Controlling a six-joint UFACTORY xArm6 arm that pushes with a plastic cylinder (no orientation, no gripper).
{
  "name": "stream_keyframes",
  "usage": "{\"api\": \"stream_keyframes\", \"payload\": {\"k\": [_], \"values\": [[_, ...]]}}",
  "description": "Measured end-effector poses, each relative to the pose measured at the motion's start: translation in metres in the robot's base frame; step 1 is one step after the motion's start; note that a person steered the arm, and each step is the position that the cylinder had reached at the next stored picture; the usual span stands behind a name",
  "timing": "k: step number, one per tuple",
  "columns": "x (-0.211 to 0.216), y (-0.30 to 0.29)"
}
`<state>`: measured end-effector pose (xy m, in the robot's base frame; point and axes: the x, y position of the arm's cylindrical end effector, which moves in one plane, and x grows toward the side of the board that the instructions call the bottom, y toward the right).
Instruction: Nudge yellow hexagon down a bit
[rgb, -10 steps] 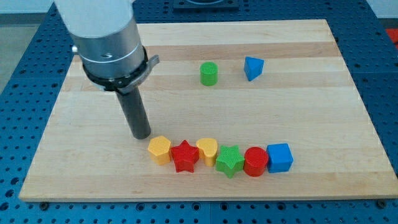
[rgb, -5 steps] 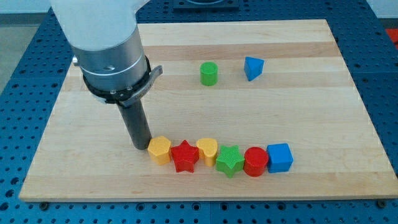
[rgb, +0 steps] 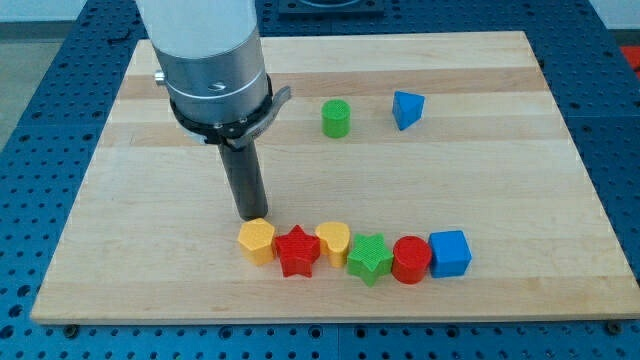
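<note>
The yellow hexagon (rgb: 256, 240) lies at the left end of a row of blocks near the view's bottom. My tip (rgb: 249, 215) stands just above the hexagon's upper edge, close to it or touching it. To the hexagon's right, in a row, are a red star (rgb: 297, 250), a yellow heart (rgb: 333, 241), a green star (rgb: 370, 258), a red cylinder (rgb: 411, 260) and a blue cube (rgb: 449, 253).
A green cylinder (rgb: 337, 118) and a blue triangle (rgb: 407, 109) stand apart near the view's top. The wooden board (rgb: 520, 180) lies on a blue perforated table. The arm's wide grey body hangs over the board's upper left.
My tip has moved from the hexagon's left side to the right and slightly up, now standing directly above the hexagon. The blocks have not visibly moved.
</note>
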<state>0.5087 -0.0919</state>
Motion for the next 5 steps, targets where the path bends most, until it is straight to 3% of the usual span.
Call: {"api": "stream_keyframes", "payload": {"k": [5], "values": [[0.017,-0.003]]}}
